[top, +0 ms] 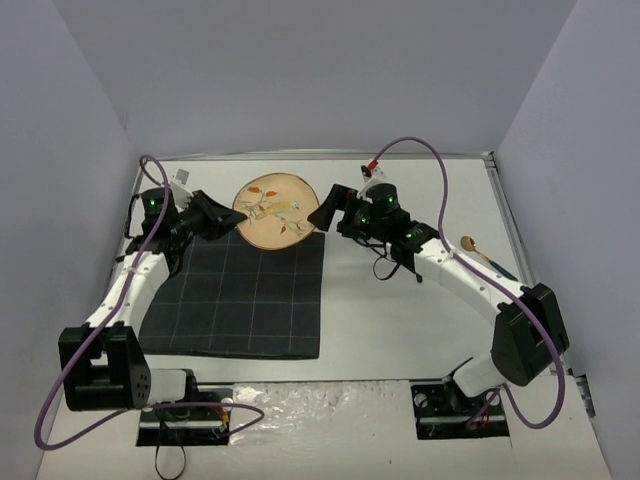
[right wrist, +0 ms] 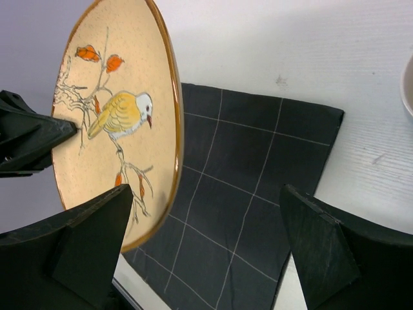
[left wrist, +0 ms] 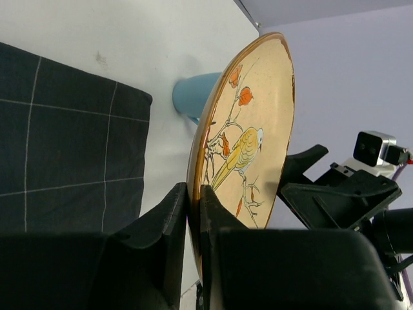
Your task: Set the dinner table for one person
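the dinner table (top: 400, 320) is a large flat white rectangular top with thin metal strips along its edges. it fills the floor of the grey-walled booth, and both my arms are bolted at its near edge. its surface is matte and pale, with a few faint scuffs showing in the wrist views. a dark grey checked cloth placemat (top: 240, 295) lies flat on its left half. a small wooden spoon (top: 470, 243) rests near its right edge.

my left gripper (left wrist: 195, 194) is pinching the rim of a round tan ceramic plate (top: 275, 212). the plate is brown-edged and painted with a yellow bird on a branch with orange leaves. one finger sits on each face, and the plate is lifted and tilted over the mat's far right corner.

my right gripper (right wrist: 206, 219) is spread wide at the plate's opposite edge. one finger sits just beside the rim, but i cannot tell whether it touches.

a light blue cup (left wrist: 193, 97) sits on the white top just past the mat's corner, partly hidden behind the plate.
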{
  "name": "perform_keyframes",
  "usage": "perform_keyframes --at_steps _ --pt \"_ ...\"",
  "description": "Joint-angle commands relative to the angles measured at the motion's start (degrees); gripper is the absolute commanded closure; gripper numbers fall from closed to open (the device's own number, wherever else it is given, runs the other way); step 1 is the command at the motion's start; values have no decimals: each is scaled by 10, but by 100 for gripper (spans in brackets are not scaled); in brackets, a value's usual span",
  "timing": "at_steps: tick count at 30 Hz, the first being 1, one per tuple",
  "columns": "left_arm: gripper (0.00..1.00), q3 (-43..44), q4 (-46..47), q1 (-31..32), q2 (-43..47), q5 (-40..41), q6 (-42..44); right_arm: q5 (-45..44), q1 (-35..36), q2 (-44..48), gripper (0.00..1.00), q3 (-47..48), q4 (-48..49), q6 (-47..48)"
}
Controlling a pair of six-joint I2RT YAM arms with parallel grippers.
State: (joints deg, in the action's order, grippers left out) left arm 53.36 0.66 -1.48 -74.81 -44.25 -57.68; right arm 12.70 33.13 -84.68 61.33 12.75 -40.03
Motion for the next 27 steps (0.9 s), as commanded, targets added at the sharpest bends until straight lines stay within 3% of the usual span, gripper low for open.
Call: perform_keyframes --at_steps 1,11,18,22,27 --pt "100 21 76 9 41 -53 -37 46 -8 -15 8 32 86 -22" --pt "100 21 87 33 49 -57 -44 102 -9 -43 24 21 140 -44" --pt "100 18 61 32 48 -52 -23 105 -9 -38 52 9 145 -43" --pt "100 11 61 32 50 -51 -21 102 -10 -36 62 3 146 -43" --pt "100 11 41 32 55 -47 -4 97 -10 -33 85 -8 146 -41"
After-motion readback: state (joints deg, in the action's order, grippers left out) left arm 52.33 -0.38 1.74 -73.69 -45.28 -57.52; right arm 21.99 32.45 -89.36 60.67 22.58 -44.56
